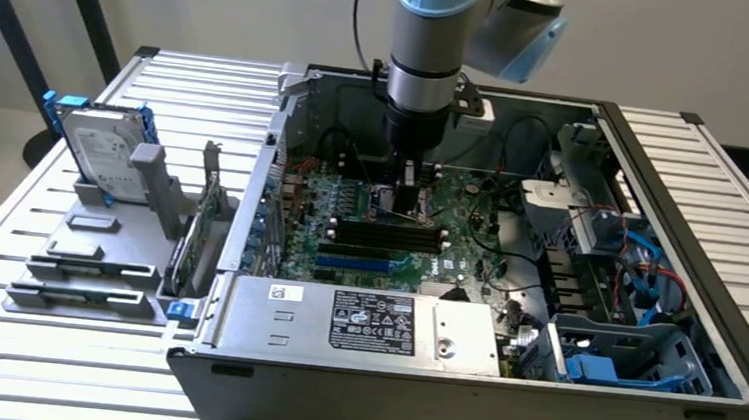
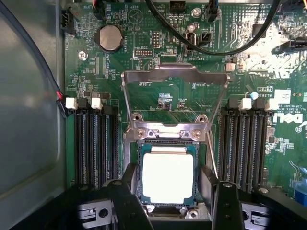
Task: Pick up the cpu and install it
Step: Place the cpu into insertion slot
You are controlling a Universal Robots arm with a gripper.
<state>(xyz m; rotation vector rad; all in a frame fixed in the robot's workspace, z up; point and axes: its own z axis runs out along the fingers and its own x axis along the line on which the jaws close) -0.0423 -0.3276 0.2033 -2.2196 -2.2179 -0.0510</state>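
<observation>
- The pincer [image 2: 169, 175] is down low inside the machine with its jaws spread. One dark finger [image 2: 128, 191] stands at each side of the chip. Released, I'd say, and clamping nothing.
- There's the cpu [image 2: 168, 179] right between those fingers, silver top up, lying flat and square in the socket [image 2: 167, 144]. A thin strip of its green edge shows on each side, so the fingers look just beside it rather than pressing on it.
- Just past the chip, the load plate [image 2: 175, 76] stands hinged up and open. Nothing is clamped over the cpu yet.
- Memory slots [image 2: 96, 143] run in rows on both sides of the socket.
- Further out on the motherboard [image 2: 81, 72] sits a coin cell [image 2: 111, 37], and black cables [image 2: 225, 51] loop across the board beyond the plate.
- Stepping back, the arm [image 1: 428, 44] drops straight down into the open computer case [image 1: 467, 398], about the middle of the board.
- The power supply [image 1: 353, 319] lies along the near side of the case.
- Outside the case, on the exterior view's left, a hard drive [image 1: 101, 153] stands upright in blue rails. Beside it are grey holder blocks [image 1: 91, 248], well apart from the work, all on the slatted table [image 1: 16, 342].
- My read on progress: the pick-up and the placing look done, with the chip seated in the socket. The plate isn't yet closed over it, so the install looks nearly complete but not locked.
</observation>
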